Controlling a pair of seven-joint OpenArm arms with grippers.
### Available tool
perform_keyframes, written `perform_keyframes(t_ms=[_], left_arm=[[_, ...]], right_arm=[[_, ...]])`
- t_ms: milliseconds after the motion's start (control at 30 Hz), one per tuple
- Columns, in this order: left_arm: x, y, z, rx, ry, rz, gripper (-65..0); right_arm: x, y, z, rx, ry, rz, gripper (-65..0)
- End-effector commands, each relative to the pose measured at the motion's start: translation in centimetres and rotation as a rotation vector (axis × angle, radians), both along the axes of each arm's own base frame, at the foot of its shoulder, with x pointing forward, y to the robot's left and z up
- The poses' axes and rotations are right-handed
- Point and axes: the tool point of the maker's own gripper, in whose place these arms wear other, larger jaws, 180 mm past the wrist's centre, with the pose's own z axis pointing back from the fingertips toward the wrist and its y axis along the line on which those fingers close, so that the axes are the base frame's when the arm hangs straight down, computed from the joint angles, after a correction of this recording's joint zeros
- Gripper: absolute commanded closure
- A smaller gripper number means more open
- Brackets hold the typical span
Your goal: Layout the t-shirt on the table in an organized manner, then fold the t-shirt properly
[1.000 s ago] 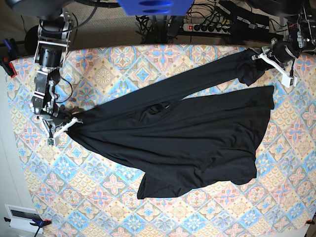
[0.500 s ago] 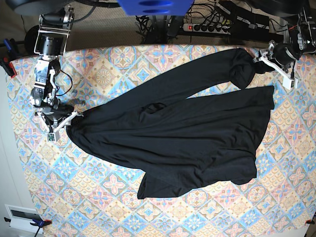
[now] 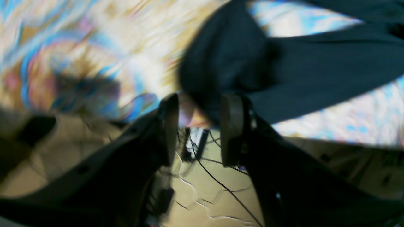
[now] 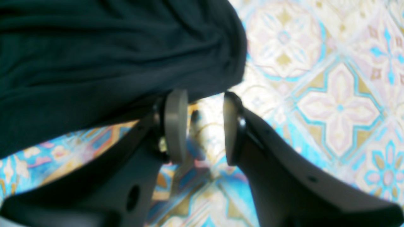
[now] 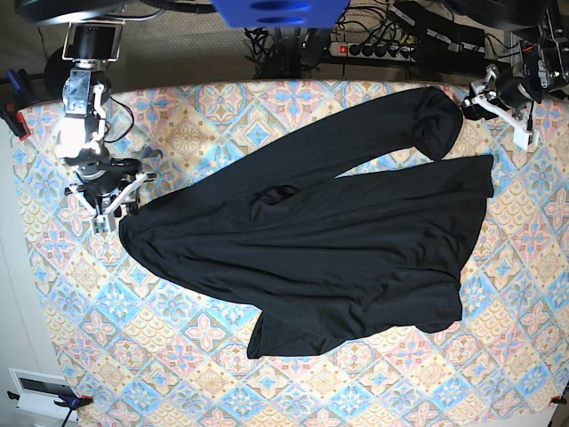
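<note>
The black t-shirt (image 5: pixel 338 231) lies spread diagonally over the patterned table (image 5: pixel 204 338), with creases and one long fold running to the far right. My right gripper (image 5: pixel 127 197) stands at the shirt's left tip. In the right wrist view this gripper (image 4: pixel 202 96) is open and empty, and the t-shirt (image 4: pixel 110 56) edge lies just past its fingertips. My left gripper (image 5: pixel 474 100) is near the table's far right corner, apart from the rounded shirt end. The blurred left wrist view shows it (image 3: pixel 200 102) open, with the t-shirt (image 3: pixel 300 69) beyond its fingers.
A power strip (image 5: pixel 373 49) and cables lie on the floor behind the table's far edge. A blue part (image 5: pixel 276 11) hangs at the top centre. Clamps (image 5: pixel 13 116) grip the table's left edge. A white box (image 5: pixel 40 387) sits at the lower left.
Both grippers have opened and let go of the t-shirt's ends. The right arm has drawn back toward the far side, and the left gripper has pulled away from the rounded end.
</note>
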Motion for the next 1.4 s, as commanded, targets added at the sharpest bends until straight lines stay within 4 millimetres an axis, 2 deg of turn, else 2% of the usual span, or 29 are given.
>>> perform_keyframes(t_ms=[0,133,233,333,667,767,1033,1233,1367], left_arm=[[0.7,0.7,0.5,0.005,-0.023,0.01,-24.2],[0.5,1.5,-0.9,-0.024,0.0,0.062,-31.2],[0.9,0.2,-1.0,-0.075,-0.024,0.08,-33.8],[1.2,-0.9,-0.8,-0.131,-0.039,0.085,-33.7],[2.9,-5.9,3.1,-0.112,-0.136,-0.122,-33.7],[3.0,-6.3,2.4,-0.048,-0.117,-0.17,-33.7],[5.5,-8.7,0.8,0.103,-0.111,-0.334,-33.7],[5.4,-10.0,-0.5,0.172,-0.084,-0.42,-33.7],[6.1,-10.6,-0.9,0.215,-0.1,-0.422,-33.7]], right_arm=[[0.3,0.8,0.8,-0.003,-0.029,0.038,-18.5],[-0.9,3.6,0.2,0.003,-0.006,0.116,-18.6],[-1.4,5.3,0.1,0.011,0.0,0.164,-18.6],[-1.7,6.2,-0.3,0.017,0.01,0.187,-18.6],[-1.4,6.3,-0.1,0.018,0.003,0.186,-18.6],[-1.4,6.3,-0.1,0.02,0.003,0.186,-18.6],[-1.5,6.2,-0.4,0.02,0.012,0.183,-18.6],[-1.5,6.2,-0.4,0.02,0.012,0.183,-18.6],[-1.5,6.2,-0.4,0.02,0.012,0.183,-18.6]])
